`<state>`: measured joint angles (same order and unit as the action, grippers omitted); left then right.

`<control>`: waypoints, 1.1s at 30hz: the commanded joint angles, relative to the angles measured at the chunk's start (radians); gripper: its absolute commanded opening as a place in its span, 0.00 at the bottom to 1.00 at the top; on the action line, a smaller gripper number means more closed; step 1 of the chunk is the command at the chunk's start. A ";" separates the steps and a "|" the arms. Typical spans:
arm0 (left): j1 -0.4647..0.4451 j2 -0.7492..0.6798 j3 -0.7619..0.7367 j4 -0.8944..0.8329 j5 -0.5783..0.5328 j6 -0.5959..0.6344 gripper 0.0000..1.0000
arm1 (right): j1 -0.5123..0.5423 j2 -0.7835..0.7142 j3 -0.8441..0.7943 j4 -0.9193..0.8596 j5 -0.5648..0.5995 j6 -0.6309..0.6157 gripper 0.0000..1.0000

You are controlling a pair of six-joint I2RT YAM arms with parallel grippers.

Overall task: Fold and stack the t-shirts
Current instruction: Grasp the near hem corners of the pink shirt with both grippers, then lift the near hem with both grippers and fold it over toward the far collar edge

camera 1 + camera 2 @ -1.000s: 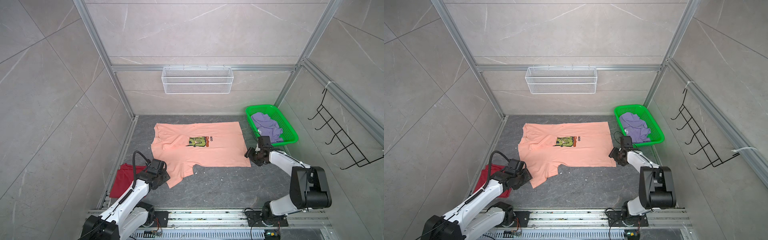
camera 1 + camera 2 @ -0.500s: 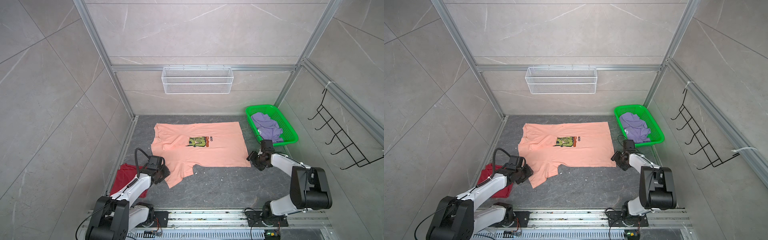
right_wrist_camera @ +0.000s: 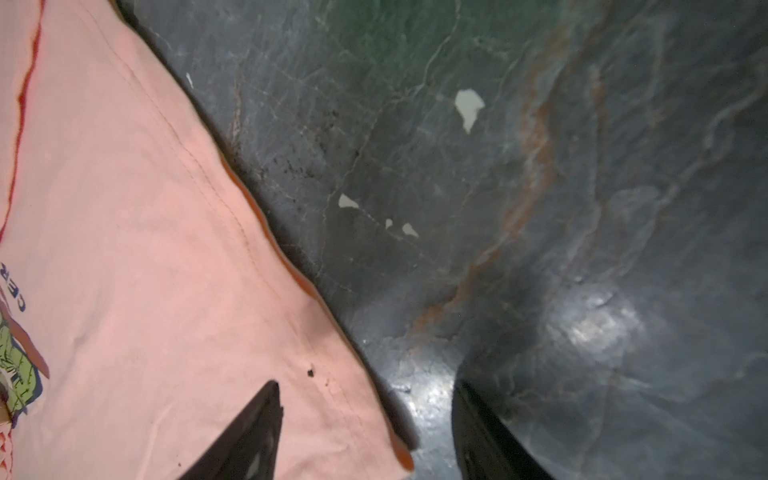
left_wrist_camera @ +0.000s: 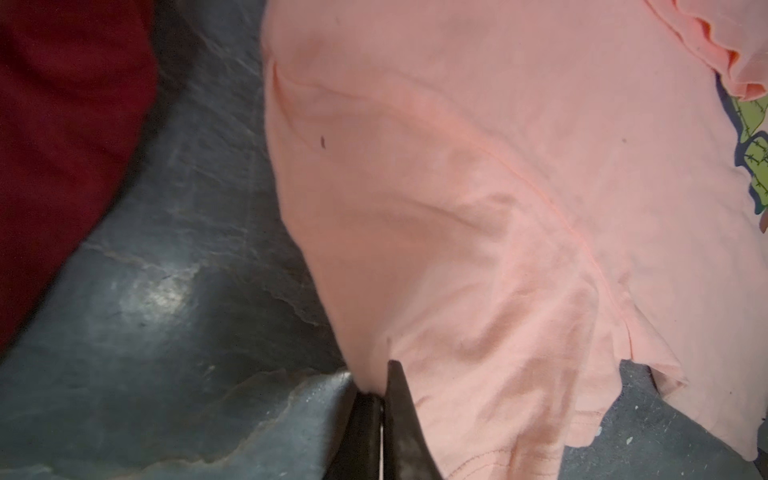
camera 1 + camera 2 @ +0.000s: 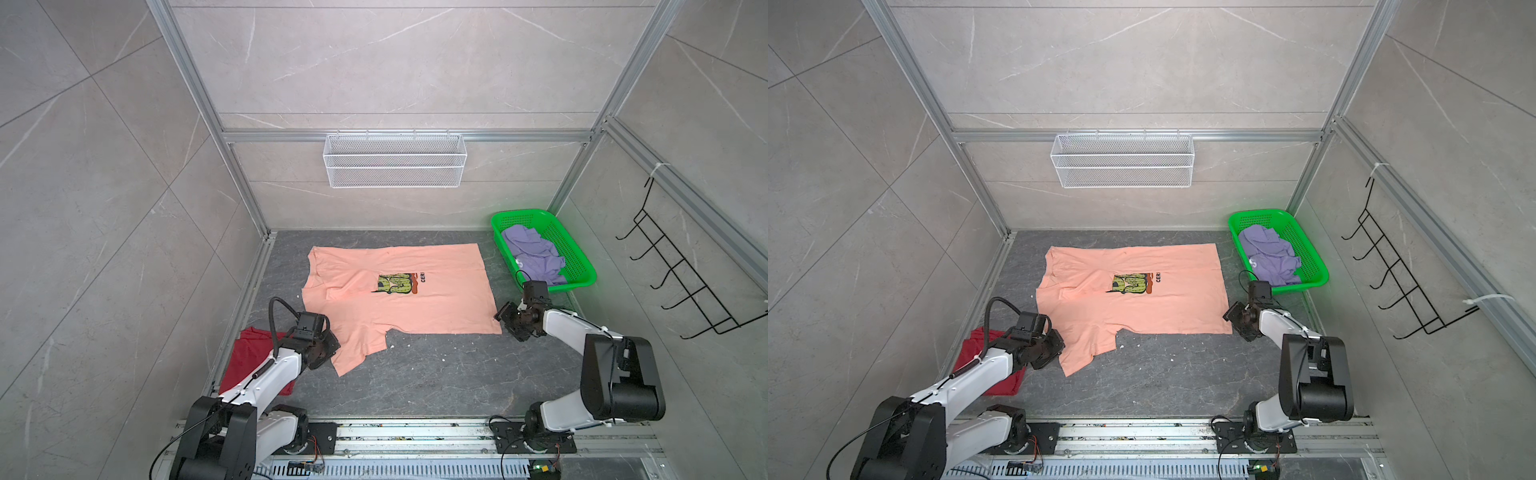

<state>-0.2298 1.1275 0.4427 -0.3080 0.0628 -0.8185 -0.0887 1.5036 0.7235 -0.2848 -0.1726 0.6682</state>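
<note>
Step in hand, as I read it: the grab for the first fold of the peach-orange t-shirt. It lies spread print-up on the dark stone floor, hem end just beside the green basket, collar end away from it.

Left gripper: jaws pinched together on the cloth edge at the sleeve, the end far from the basket.

Right gripper: jaws apart, straddling the hem corner by the basket's robot-side end. One finger is over cloth, one over bare floor, nothing held.

Lavender t-shirt is bunched inside the basket. Dark red t-shirt is well apart from the basket, beyond the peach one.

Next, probably: right closes on that corner, then both lift evenly. An uneven lift risks a skewed fold.
</note>
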 commanded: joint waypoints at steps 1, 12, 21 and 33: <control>0.002 -0.022 0.006 -0.022 0.007 0.015 0.00 | 0.001 0.019 -0.045 -0.046 -0.019 0.031 0.64; 0.002 -0.014 0.024 -0.020 0.011 0.020 0.00 | 0.031 -0.032 -0.146 -0.046 -0.047 0.068 0.57; 0.002 -0.027 0.024 -0.019 0.009 0.019 0.00 | 0.080 -0.019 -0.123 -0.057 -0.022 0.108 0.43; 0.003 -0.091 0.042 -0.068 -0.010 0.024 0.00 | 0.089 -0.087 -0.064 -0.130 0.072 0.055 0.00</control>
<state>-0.2298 1.0775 0.4431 -0.3290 0.0612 -0.8154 -0.0036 1.4441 0.6411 -0.2958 -0.1635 0.7555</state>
